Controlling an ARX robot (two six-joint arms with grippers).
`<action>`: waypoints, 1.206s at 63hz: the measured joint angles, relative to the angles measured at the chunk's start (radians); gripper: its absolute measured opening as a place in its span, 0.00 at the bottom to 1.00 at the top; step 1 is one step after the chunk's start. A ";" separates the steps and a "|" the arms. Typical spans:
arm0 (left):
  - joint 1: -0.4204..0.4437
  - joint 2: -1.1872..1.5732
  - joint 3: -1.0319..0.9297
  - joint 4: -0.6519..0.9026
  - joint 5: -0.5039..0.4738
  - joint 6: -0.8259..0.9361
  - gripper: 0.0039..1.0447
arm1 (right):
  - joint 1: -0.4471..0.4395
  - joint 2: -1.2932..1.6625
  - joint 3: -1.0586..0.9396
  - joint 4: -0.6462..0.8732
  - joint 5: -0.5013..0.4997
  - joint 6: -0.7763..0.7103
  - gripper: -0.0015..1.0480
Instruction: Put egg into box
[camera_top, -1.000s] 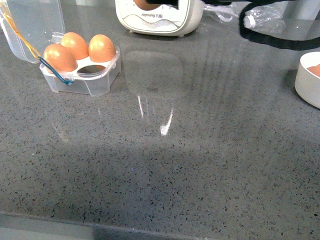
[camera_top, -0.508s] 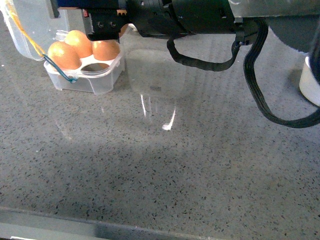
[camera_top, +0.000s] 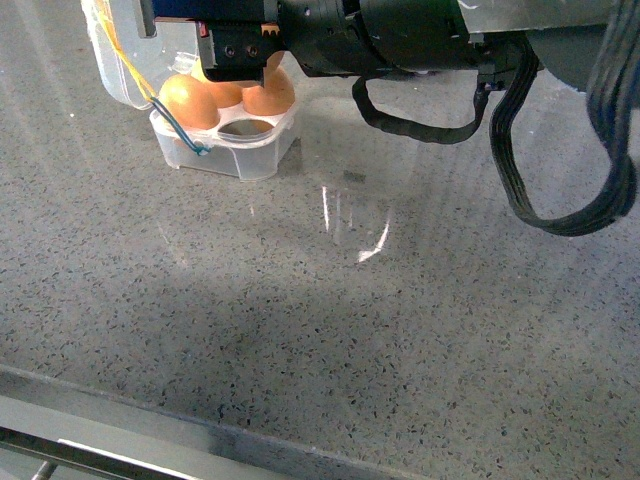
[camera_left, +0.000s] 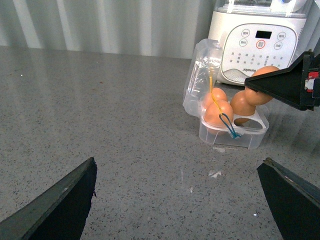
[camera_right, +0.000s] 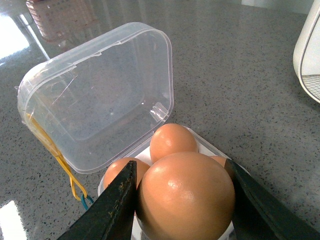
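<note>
Egg (camera_right: 185, 197): largely hidden by the right arm from the front; the slot beneath it was empty. Right end effector (camera_right: 184, 210): closed on the egg, holding it above the box (camera_right: 100, 95). Left end effector (camera_left: 175, 200): spread wide, empty, over the table (camera_left: 100, 125).

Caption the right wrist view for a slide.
Right hand holds a brown egg over the open, part-filled clear egg box.
</note>
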 joint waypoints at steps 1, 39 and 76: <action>0.000 0.000 0.000 0.000 0.000 0.000 0.94 | 0.001 0.000 0.000 0.000 -0.002 0.000 0.43; 0.000 0.000 0.000 0.000 0.000 0.000 0.94 | -0.016 -0.018 -0.016 0.006 0.003 -0.002 0.92; 0.000 0.000 0.000 0.000 0.000 0.000 0.94 | -0.460 -0.584 -0.502 0.090 0.290 0.162 0.93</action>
